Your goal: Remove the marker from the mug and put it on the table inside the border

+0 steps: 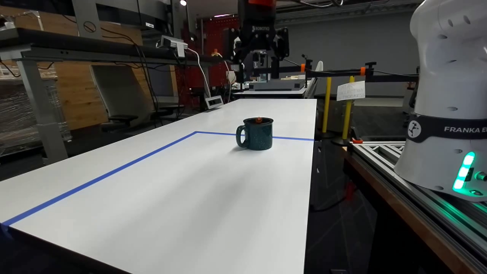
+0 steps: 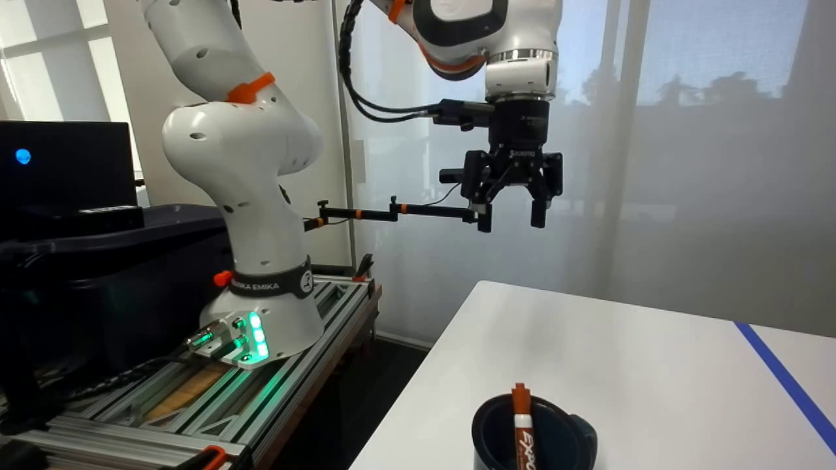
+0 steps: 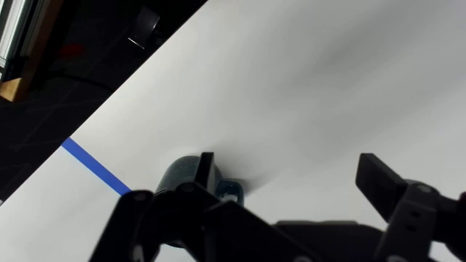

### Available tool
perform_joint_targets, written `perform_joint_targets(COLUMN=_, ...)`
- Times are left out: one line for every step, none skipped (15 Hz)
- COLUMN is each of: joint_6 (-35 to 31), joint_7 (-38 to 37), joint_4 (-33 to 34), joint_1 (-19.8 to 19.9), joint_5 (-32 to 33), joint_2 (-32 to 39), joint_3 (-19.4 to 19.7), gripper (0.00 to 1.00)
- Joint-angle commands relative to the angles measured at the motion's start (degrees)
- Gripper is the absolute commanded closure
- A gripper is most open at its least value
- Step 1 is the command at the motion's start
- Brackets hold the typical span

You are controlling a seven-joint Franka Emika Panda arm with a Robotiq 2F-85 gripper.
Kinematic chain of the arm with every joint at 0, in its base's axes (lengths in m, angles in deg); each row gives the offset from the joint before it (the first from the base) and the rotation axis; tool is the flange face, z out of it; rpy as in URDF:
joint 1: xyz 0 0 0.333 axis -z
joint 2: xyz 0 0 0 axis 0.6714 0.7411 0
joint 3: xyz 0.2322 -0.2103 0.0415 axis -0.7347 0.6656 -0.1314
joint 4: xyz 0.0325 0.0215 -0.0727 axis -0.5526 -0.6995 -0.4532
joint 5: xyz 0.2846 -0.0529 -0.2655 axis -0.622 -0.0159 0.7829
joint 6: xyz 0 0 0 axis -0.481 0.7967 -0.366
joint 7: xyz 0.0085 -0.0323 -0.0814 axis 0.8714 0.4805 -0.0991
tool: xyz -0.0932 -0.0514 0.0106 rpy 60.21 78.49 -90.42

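Note:
A dark teal speckled mug (image 1: 259, 136) stands upright on the white table (image 1: 213, 190), near a line of the blue tape border (image 1: 114, 170). The mug also shows in an exterior view (image 2: 563, 434), cut off by the frame's lower edge. An orange-brown Expo marker (image 2: 523, 424) stands in it, slightly leaning, its cap above the rim. In an exterior view only the marker's tip (image 1: 258, 120) shows. My gripper (image 2: 511, 219) is open and empty, pointing down, well above the table. In the wrist view my gripper (image 3: 285, 162) partly covers the mug (image 3: 179, 175); the marker is hidden there.
The robot base (image 1: 449, 152) stands on a metal-framed stand beside the table. A gap with dark floor lies between stand and table edge. A chair (image 1: 118, 91) and a black-topped desk (image 1: 95, 49) stand beyond the table. A black camera arm (image 2: 392, 212) shows behind the gripper.

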Motion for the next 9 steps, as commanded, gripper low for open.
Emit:
perform_joint_targets(joint_6=-8.1, joint_7=-6.5, joint_4=-7.1, joint_1=4.7, joint_5=3.4, joint_2=-5.7, joint_3=-0.6, gripper=0.0)
perform_joint_targets(joint_6=-10.2, joint_7=-8.1, joint_4=-8.4, joint_1=6.5, joint_5=5.1, joint_2=-6.5, joint_3=-1.0, gripper=0.0)
perform_joint_targets(joint_6=-10.7, joint_7=-10.0, joint_4=-4.5, joint_1=8.5, joint_5=6.9, joint_2=-3.3, joint_3=-1.7, gripper=0.0)
perform_joint_targets(joint_6=-12.6, joint_7=-11.8, joint_4=-5.2, joint_1=10.4, joint_5=9.0, joint_2=-3.7, joint_3=-2.1, gripper=0.0)
perform_joint_targets(joint_6=-14.1, joint_7=-13.8, joint_4=-5.0, joint_1=12.3, joint_5=11.2, joint_2=-3.8, joint_3=-2.6, gripper=0.0)
perform_joint_targets(joint_6=-16.0, joint_7=-16.1, joint_4=-4.7, joint_1=14.2, joint_5=13.4, joint_2=-3.3, joint_3=-3.3, gripper=0.0)
perform_joint_targets(joint_6=-17.1, joint_7=-18.7, joint_4=-4.5, joint_1=16.2, joint_5=15.6, joint_2=-3.3, joint_3=-4.1, gripper=0.0)
perform_joint_targets(joint_6=-18.6, joint_7=-21.9, joint_4=-4.4, joint_1=18.3, joint_5=17.8, joint_2=-2.7, joint_3=-5.0, gripper=0.0)
perform_joint_targets(joint_6=-19.2, joint_7=-25.6, joint_4=-4.3, joint_1=20.3, joint_5=19.7, joint_2=-2.3, joint_3=-6.0, gripper=0.0)
